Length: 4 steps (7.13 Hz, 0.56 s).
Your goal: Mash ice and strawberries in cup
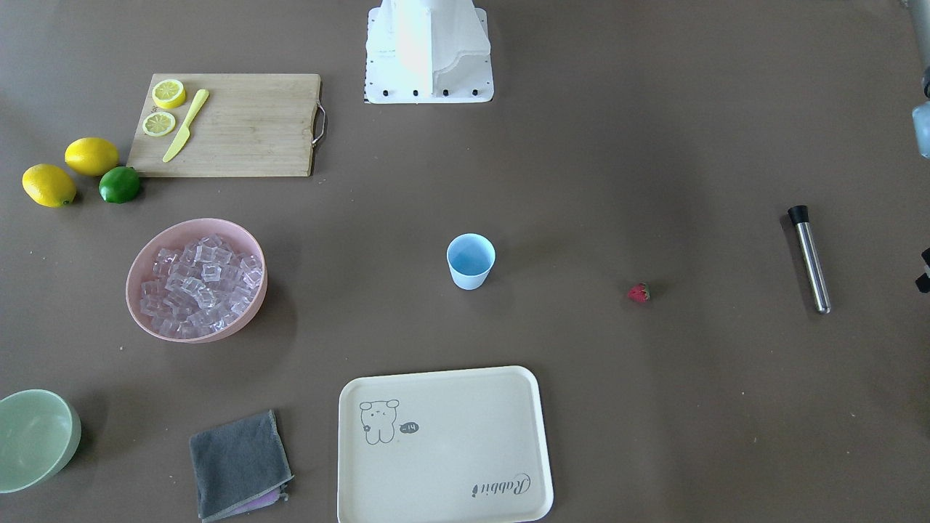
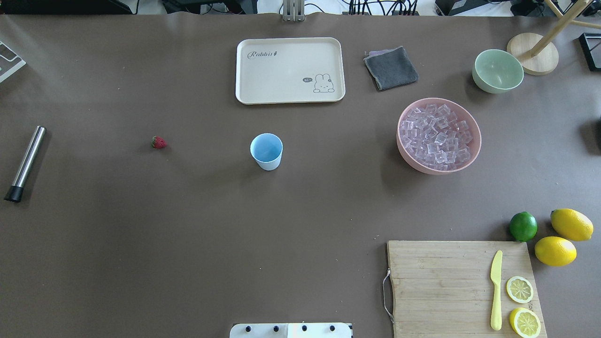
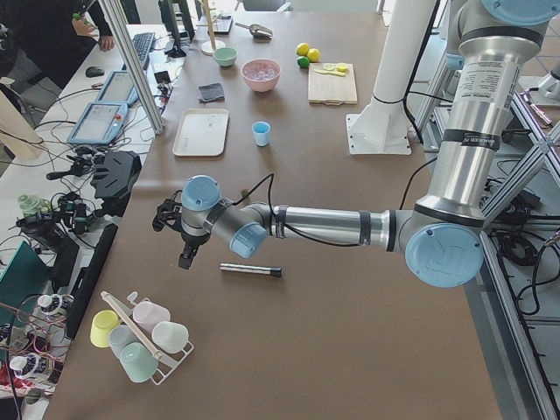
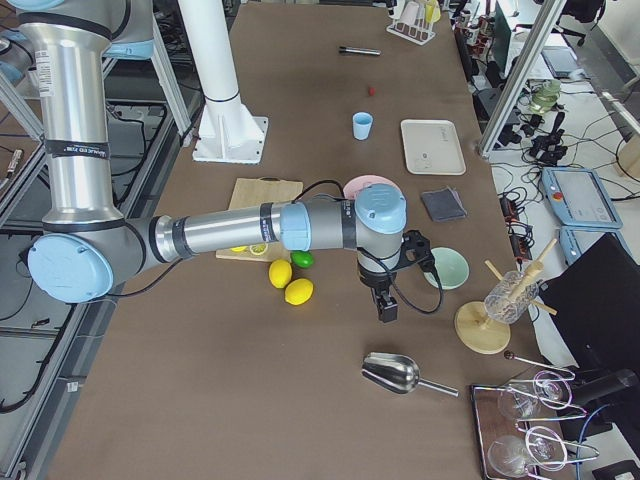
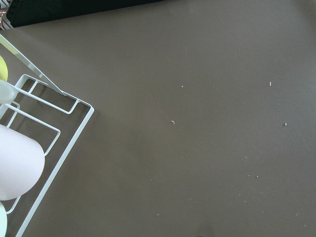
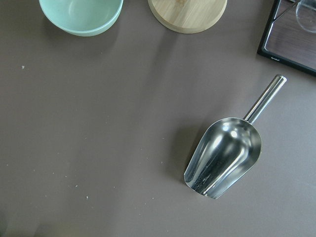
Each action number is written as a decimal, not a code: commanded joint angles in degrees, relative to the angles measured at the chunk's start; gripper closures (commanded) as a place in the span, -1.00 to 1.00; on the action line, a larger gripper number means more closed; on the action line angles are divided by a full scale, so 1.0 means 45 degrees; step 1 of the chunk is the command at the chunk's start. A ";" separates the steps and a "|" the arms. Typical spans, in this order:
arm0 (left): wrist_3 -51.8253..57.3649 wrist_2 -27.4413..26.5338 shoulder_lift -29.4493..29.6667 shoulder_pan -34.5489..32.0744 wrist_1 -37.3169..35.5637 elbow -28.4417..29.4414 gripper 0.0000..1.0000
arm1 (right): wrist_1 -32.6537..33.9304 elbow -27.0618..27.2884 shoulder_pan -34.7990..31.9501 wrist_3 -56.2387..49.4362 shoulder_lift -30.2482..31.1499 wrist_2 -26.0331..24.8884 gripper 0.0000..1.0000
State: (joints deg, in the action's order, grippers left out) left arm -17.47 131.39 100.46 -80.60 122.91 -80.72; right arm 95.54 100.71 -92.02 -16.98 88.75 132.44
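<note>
The light-blue cup (image 2: 266,151) stands upright and empty at mid-table; it also shows in the front view (image 1: 471,261). The tiny red strawberry (image 2: 158,142) lies on the table to the cup's left, apart from it. The ice (image 2: 436,136) fills a pink bowl (image 2: 400,126) to the cup's right. My left gripper (image 3: 185,255) hangs over the table's left end, beyond a steel muddler (image 2: 27,162). My right gripper (image 4: 385,306) hangs over the right end, near a steel scoop (image 6: 222,158). I cannot tell whether either is open or shut.
A cream tray (image 2: 290,96) and a grey cloth (image 2: 391,68) lie beyond the cup. A pale green bowl (image 2: 497,70) stands far right. A cutting board (image 2: 436,281) carries a yellow knife and lemon slices, with lemons and a lime (image 2: 523,226) beside it. A cup rack (image 5: 44,128) stands under the left wrist.
</note>
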 commanded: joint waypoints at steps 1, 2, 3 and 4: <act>-0.0004 -0.0308 -0.0173 0.0020 0.0514 0.0085 -0.96 | 0.0000 0.0004 0.0001 -0.0016 0.0023 0.0003 -0.98; -0.0043 -0.0271 -0.0175 0.0020 0.0518 0.0028 -0.96 | 0.0000 0.0003 0.0001 0.0003 0.0004 0.0003 -0.98; -0.0005 -0.0348 -0.0175 0.0020 0.0498 0.0182 -0.96 | 0.0000 0.0003 0.0001 0.0004 0.0004 0.0003 -0.98; 0.0053 -0.0214 -0.0194 0.0020 0.0460 0.0435 -0.96 | 0.0019 0.0003 0.0001 0.0004 0.0023 0.0003 -0.98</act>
State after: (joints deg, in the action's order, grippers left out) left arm -17.46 130.10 99.67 -80.51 125.07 -79.81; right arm 95.56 100.73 -92.02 -16.97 88.80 132.45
